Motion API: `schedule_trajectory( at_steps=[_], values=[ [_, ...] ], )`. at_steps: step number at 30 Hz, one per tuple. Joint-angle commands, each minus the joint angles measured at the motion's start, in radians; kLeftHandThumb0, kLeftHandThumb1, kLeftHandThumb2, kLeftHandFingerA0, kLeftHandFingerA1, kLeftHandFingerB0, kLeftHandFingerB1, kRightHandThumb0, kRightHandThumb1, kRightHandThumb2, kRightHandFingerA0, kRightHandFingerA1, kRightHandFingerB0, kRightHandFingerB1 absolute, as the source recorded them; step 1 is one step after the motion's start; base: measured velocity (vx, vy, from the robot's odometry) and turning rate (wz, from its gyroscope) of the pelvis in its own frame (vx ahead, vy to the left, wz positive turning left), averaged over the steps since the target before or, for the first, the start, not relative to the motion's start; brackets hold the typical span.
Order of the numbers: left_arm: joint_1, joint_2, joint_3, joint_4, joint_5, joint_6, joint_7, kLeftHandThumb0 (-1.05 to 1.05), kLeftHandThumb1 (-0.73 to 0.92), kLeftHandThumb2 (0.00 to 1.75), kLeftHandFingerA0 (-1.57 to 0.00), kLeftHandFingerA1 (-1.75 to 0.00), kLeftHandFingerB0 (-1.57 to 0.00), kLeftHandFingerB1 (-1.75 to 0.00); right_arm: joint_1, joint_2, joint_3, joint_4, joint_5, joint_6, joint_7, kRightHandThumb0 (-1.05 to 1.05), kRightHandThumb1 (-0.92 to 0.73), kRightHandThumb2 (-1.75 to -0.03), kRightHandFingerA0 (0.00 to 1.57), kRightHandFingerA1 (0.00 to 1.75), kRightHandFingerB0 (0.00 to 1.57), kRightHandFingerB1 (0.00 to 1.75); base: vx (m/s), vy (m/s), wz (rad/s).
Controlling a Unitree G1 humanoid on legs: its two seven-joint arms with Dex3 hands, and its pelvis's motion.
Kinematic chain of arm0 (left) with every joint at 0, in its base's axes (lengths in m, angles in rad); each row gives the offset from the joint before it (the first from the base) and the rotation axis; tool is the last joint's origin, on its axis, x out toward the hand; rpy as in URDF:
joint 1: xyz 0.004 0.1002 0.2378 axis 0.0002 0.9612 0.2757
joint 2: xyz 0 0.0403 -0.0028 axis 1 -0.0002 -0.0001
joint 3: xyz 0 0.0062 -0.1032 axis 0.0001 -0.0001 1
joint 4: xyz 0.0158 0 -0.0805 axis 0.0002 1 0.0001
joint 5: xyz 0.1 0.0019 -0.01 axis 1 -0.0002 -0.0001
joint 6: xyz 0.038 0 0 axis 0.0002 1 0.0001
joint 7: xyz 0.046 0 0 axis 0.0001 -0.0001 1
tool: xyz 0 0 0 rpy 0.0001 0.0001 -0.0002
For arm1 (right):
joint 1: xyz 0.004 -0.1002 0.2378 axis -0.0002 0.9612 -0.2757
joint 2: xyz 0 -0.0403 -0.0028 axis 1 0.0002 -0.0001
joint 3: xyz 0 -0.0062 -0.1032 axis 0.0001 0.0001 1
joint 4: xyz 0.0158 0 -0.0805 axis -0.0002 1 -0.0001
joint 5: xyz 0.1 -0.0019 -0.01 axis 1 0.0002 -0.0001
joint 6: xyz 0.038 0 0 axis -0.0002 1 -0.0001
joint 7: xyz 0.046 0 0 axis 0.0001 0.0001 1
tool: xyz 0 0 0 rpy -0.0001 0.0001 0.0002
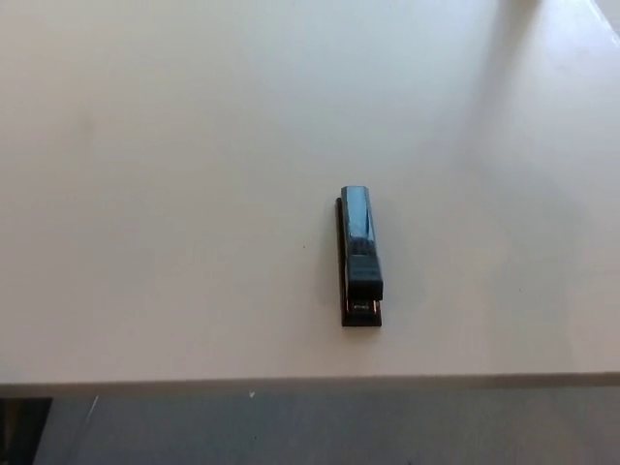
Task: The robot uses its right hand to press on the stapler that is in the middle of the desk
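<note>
- One stapler [359, 256] lies on the pale desk [174, 194], a little right of the middle and near the front edge.
- It is dark and glossy, long and narrow, with its length running away from the front edge; the top arm catches a bluish sheen.
- The end nearer the front edge shows a flat base with a small glint of metal; finer detail there is too small to make out.
- Neither robot hand shows in the head view, so how their fingers stand cannot be told.
- Below the desk edge lies a grey floor [320, 431], cut off by the frame.
</note>
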Motion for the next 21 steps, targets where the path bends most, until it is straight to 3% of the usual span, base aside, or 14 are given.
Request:
schedule_trajectory(
  at_steps=[1,5,6,7,8,11,12,13,14,15,17,18,21],
  values=[
    [0.013,0.027,0.007,0.006,-0.009,-0.022,-0.020,-0.43,0.92,0.92,-0.04,-0.28,-0.02,-0.24,-0.112,0.665,0.737,0.471,-0.327,-0.142,0.191,-0.17,-0.80,-0.75,1.13,1.34,0.76,1.29,0.02,0.002,0.06],
    [0.012,0.024,0.008,0.005,-0.008,-0.019,-0.008,-0.52,0.92,1.11,0.00,-0.30,0.00,-0.25,-0.111,0.661,0.763,0.476,-0.347,-0.152,0.179,-0.16,-0.80,-0.73,1.17,1.31,0.73,1.27,0.01,-0.001,0.05],
    [0.010,0.021,0.013,0.006,-0.014,-0.016,-0.009,-0.51,0.90,1.06,-0.02,-0.36,-0.01,-0.31,-0.112,0.660,0.768,0.479,-0.351,-0.152,0.176,-0.17,-0.82,-0.71,1.17,1.26,0.72,1.22,0.02,-0.004,0.07],
    [0.005,0.024,0.009,0.015,-0.009,-0.012,-0.006,-0.53,0.92,0.95,-0.06,-0.31,-0.03,-0.23,-0.111,0.660,0.775,0.488,-0.356,-0.158,0.176,-0.17,-0.80,-0.75,1.18,1.24,0.75,1.22,0.00,0.000,0.00],
    [0.007,0.026,0.015,0.017,-0.016,-0.015,-0.019,-0.51,0.91,1.09,-0.01,-0.30,0.00,-0.26,-0.112,0.661,0.781,0.499,-0.359,-0.164,0.174,-0.16,-0.80,-0.76,1.20,1.21,0.77,1.21,0.00,0.000,0.00],
    [0.007,0.024,0.013,0.015,-0.013,-0.017,-0.014,-0.50,0.92,1.00,-0.02,-0.29,0.00,-0.24,-0.114,0.669,0.787,0.522,-0.354,-0.162,0.162,-0.16,-0.79,-0.76,1.23,1.16,0.79,1.18,0.00,0.000,0.00],
    [0.009,0.024,0.014,0.014,-0.013,-0.020,-0.013,-0.50,0.92,0.95,-0.04,-0.27,-0.01,-0.21,-0.116,0.672,0.789,0.531,-0.351,-0.163,0.157,-0.07,-0.78,-0.75,1.23,1.13,0.81,1.14,0.00,0.000,0.00],
    [0.008,0.025,0.014,0.015,-0.013,-0.016,-0.013,-0.52,0.90,1.09,-0.01,-0.30,-0.01,-0.26,-0.118,0.676,0.788,0.543,-0.345,-0.166,0.157,-0.13,-0.78,-0.77,1.22,1.17,0.80,1.17,0.00,0.000,0.00],
    [0.009,0.026,0.014,0.011,-0.014,-0.011,-0.015,-0.44,0.92,0.98,-0.03,-0.32,0.00,-0.26,-0.118,0.683,0.786,0.564,-0.335,-0.180,0.164,-0.13,-0.78,-0.77,1.21,1.19,0.79,1.17,0.00,0.000,0.00],
    [0.004,0.026,0.016,0.022,-0.015,-0.017,-0.019,-0.51,0.89,1.07,-0.02,-0.36,-0.01,-0.31,-0.118,0.686,0.786,0.582,-0.327,-0.190,0.174,-0.11,-0.78,-0.78,1.19,1.22,0.78,1.18,0.00,0.000,0.00],
    [0.001,0.022,0.021,0.029,-0.019,-0.017,-0.017,-0.53,0.92,0.97,-0.07,-0.39,-0.02,-0.31,-0.118,0.692,0.786,0.615,-0.316,-0.213,0.182,-0.10,-0.77,-0.78,1.18,1.23,0.78,1.17,0.00,0.000,0.00],
    [0.001,0.020,0.026,0.031,-0.023,-0.021,-0.017,-0.50,0.87,1.05,-0.01,-0.38,-0.01,-0.32,-0.119,0.693,0.792,0.633,-0.320,-0.220,0.178,-0.11,-0.77,-0.78,1.18,1.23,0.78,1.17,0.00,0.000,0.00],
    [0.001,0.021,0.023,0.026,-0.016,-0.013,-0.013,-0.47,0.92,0.99,-0.04,-0.33,-0.01,-0.27,-0.127,0.690,0.809,0.673,-0.321,-0.237,0.174,-0.14,-0.81,-0.70,1.17,1.20,0.75,1.18,0.00,0.000,0.03]
  ],
)
